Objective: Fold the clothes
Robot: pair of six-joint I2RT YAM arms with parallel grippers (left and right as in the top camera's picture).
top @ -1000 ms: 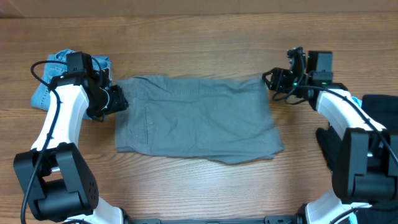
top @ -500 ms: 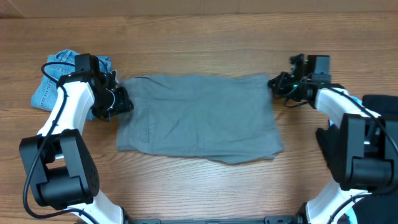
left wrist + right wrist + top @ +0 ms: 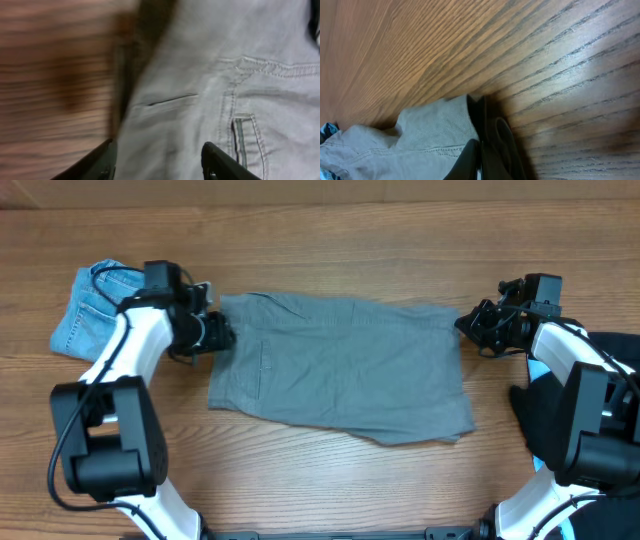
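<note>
The grey shorts [image 3: 340, 365] lie spread flat across the middle of the bench [image 3: 330, 230], and a denim garment [image 3: 85, 315] sits near their left end, so a fold swung that way could snag or drag it. The right hand [image 3: 468, 325] pinches only a sliver of the far right corner and may slip under tension. The left hand [image 3: 222, 332], fingers spread astride the waistband corner, grips nothing, so that end could trail or bunch.

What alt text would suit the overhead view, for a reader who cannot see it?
Grey shorts lie spread flat on a wooden table, with robot jaws at each upper corner. A blue denim garment lies at the far left.
</note>
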